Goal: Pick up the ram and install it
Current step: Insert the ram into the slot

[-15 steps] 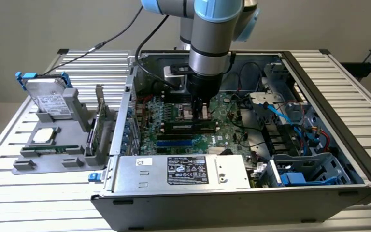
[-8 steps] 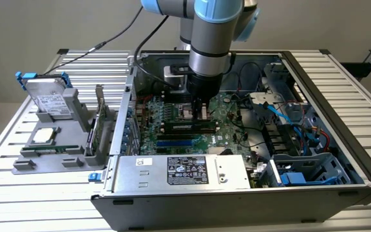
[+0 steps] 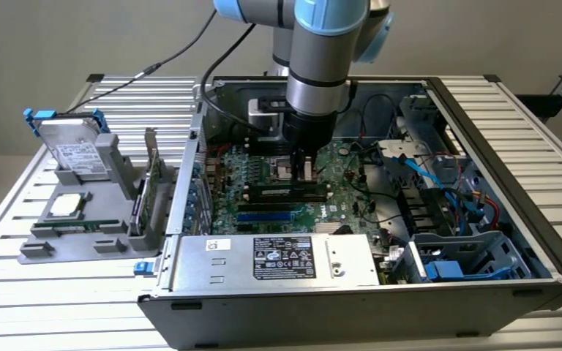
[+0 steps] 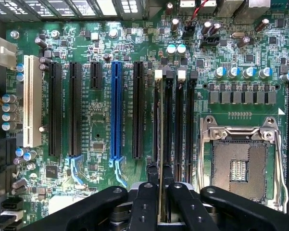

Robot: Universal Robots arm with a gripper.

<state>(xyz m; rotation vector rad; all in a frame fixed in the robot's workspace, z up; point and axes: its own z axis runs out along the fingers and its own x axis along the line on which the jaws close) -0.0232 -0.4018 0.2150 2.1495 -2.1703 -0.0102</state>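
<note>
The gripper (image 4: 159,177) is clamped on the one ram (image 4: 159,120), which is pinched edge-on between its two fingers (image 4: 152,174). The stick stands upright, lined up with the outermost of four memory slots (image 4: 181,120), the slot farthest from the single empty processor socket (image 4: 238,168). In the exterior view, the arm (image 3: 315,73) reaches down at frame centre into the open computer case (image 3: 506,175).

PC case (image 3: 359,318), power supply (image 3: 350,262), hard drive (image 3: 78,155), CPU socket (image 4: 238,166)

ram (image 4: 159,130) in gripper (image 4: 159,177), seemingly over slots (image 4: 188,125), beside socket (image 4: 239,163), inside case (image 3: 359,314)
</note>
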